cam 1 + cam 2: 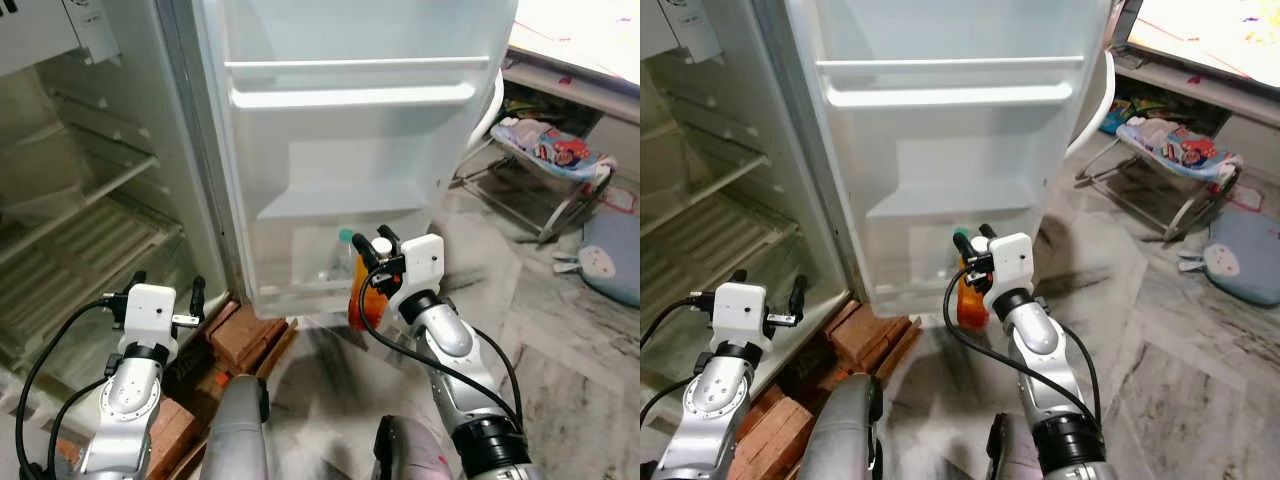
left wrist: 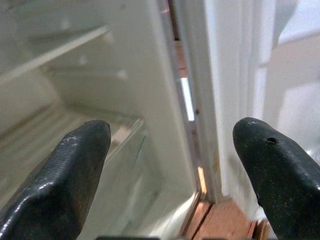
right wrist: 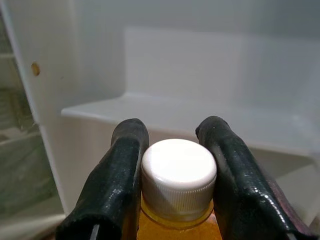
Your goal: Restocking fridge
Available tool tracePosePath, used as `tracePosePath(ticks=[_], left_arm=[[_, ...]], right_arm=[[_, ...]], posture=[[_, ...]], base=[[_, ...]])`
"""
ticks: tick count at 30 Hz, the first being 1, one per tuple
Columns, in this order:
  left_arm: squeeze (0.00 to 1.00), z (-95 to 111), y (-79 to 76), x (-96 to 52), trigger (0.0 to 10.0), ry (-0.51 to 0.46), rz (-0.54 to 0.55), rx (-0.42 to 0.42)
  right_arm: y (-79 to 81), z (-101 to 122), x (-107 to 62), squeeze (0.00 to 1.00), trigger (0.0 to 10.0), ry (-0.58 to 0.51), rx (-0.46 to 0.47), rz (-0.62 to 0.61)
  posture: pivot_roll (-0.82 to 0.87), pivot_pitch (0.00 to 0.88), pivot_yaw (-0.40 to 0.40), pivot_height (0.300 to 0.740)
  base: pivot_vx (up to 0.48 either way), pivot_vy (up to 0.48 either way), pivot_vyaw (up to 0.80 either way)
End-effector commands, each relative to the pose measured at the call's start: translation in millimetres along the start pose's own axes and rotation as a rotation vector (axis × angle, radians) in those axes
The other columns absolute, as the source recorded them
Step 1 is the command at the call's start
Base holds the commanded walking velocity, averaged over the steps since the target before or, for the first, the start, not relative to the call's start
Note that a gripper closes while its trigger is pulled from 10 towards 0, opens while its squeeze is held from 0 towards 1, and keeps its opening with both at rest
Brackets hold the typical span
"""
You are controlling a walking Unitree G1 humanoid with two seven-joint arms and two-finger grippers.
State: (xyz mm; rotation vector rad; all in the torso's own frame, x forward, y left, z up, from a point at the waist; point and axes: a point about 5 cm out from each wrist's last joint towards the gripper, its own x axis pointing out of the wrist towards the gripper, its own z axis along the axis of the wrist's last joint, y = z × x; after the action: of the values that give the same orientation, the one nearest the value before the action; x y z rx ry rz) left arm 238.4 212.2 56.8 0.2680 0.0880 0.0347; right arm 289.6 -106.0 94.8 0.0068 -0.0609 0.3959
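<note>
Orange bottle (image 1: 362,300), white cap (image 3: 178,172), clamped at the neck by the right pincer (image 1: 378,246); both black fingers (image 3: 117,175) press the cap sides, bottle hangs upright below them. It sits just in front of the lowest bin of the open fridge door (image 1: 340,150), not inside it. In that bin, just beyond the held bottle at about 11 o'clock from it, stands a clear bottle with a teal cap (image 1: 344,237). Door shelves above are bare white.

Left pincer (image 1: 166,289) is at 8 o'clock in the eye view, fingers (image 2: 70,170) spread wide apart, gripping nothing, pointed at the fridge body's lower edge next to the door hinge. Fridge interior (image 1: 70,220) at 9–10 o'clock, wire shelves visible.

Red bricks (image 1: 245,335) under the fridge base, between the two arms. Marble floor (image 1: 560,350). At 2–3 o'clock: baby bouncer (image 1: 545,150) with patterned fabric, a blue cushion (image 1: 615,255) to the right of it.
</note>
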Motion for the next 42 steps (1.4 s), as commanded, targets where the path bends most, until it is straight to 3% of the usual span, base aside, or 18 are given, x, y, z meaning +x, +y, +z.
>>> tracePosePath(ticks=[1,19,31,42], left_arm=[[0.00,2.7,-3.6,1.1,10.0,-0.017,-0.024,0.000],[0.00,1.6,-3.8,1.2,10.0,-0.011,-0.026,-0.001],[0.00,-1.5,0.8,1.7,10.0,0.016,0.029,0.030],[0.00,-0.8,0.8,1.0,10.0,0.013,0.037,0.027]], right_arm=[[-7.9,7.5,0.0,0.00,10.0,-0.031,-0.027,-0.016],[-8.2,6.2,-0.3,0.00,10.0,-0.023,-0.030,-0.015],[-4.7,4.1,0.0,0.00,10.0,-0.012,-0.024,0.010],[-2.1,3.1,1.2,0.00,10.0,-0.006,-0.024,0.028]], posture=[[0.13,0.027,-0.043,0.628],[0.13,0.030,-0.043,0.628],[0.13,0.036,-0.046,0.628],[0.13,0.038,-0.049,0.563]], base=[[0.349,0.000,0.00],[0.332,0.000,0.00],[0.000,0.000,0.00],[0.000,0.000,0.00]])
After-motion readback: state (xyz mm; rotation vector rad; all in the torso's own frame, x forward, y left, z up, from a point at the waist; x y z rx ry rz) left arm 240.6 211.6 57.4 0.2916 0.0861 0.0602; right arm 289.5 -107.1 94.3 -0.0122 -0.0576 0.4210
